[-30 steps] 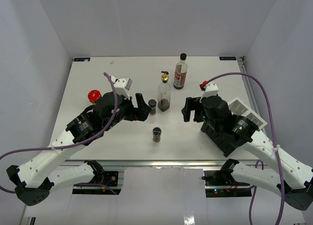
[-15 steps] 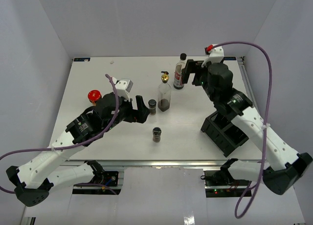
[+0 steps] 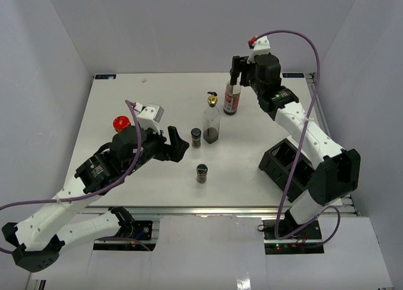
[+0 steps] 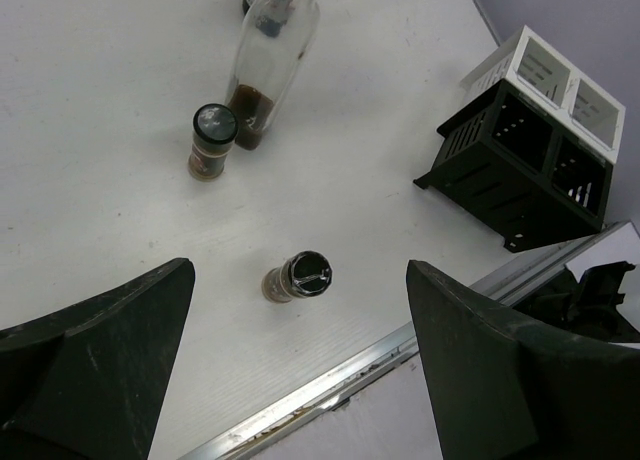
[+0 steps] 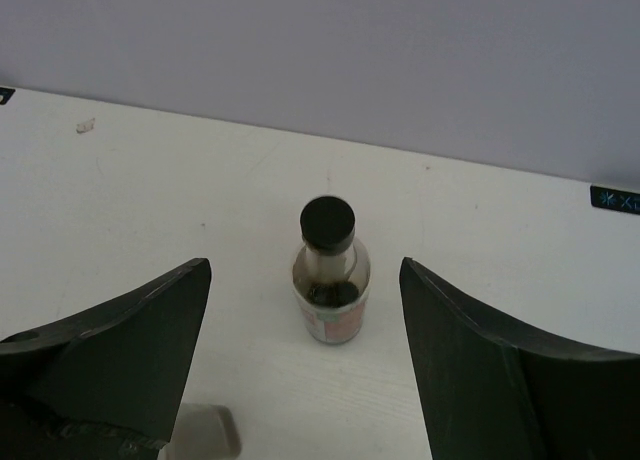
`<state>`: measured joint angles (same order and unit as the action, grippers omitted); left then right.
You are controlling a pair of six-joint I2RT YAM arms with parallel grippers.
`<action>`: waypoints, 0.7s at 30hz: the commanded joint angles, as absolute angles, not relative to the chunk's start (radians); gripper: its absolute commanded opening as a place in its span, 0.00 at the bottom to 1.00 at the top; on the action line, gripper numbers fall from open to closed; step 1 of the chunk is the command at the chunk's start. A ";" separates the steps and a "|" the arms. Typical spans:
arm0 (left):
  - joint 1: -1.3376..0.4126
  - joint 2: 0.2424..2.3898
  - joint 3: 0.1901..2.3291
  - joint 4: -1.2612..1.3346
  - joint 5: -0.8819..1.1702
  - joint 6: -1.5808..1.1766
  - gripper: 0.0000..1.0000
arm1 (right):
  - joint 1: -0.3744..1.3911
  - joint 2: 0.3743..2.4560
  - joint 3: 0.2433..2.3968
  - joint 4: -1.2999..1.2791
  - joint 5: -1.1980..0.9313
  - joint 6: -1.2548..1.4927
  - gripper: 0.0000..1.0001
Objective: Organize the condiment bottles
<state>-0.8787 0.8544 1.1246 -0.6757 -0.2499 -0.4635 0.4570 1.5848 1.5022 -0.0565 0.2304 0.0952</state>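
Note:
The tall dark bottle [image 3: 231, 101] with black cap and red-white label stands at the back of the table. My right gripper [image 3: 240, 74] is open just above and in front of it. In the right wrist view the bottle [image 5: 330, 285] stands between my open right gripper's [image 5: 305, 268] fingers, untouched. The gold-topped clear bottle [image 3: 212, 123] stands mid-table with a small dark jar [image 3: 196, 137] beside it. A second small jar [image 3: 202, 173] stands nearer. My left gripper [image 3: 179, 142] is open and empty; in its wrist view the gripper [image 4: 298, 268] hovers over that jar [image 4: 298, 278]. The red-capped jar [image 3: 120, 123] stands at the left.
The black open-topped box [image 3: 295, 167] sits at the right front, also in the left wrist view [image 4: 520, 170]. The table's metal front edge [image 4: 330, 380] is close to the near jar. A small scrap [image 3: 146, 80] lies at the back. Walls enclose three sides.
My right arm has swung from beside the black box up to the back, over the tall dark bottle. My left gripper has shifted slightly and stays open.

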 commanded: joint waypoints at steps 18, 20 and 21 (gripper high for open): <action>-0.874 0.871 1.080 -0.661 -0.272 -0.419 0.98 | 0.408 1.807 1.637 0.079 0.146 -0.015 0.79; -0.874 0.874 1.081 -0.657 -0.273 -0.414 0.98 | 0.406 1.829 1.641 0.075 0.137 -0.008 0.79; -0.874 0.876 1.081 -0.655 -0.274 -0.412 0.98 | 0.405 1.840 1.641 0.077 0.128 -0.008 0.78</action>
<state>-0.8787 0.8884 1.0861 -0.6670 -0.2555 -0.4282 0.4135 1.8149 1.5890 0.0335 0.1576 -0.0134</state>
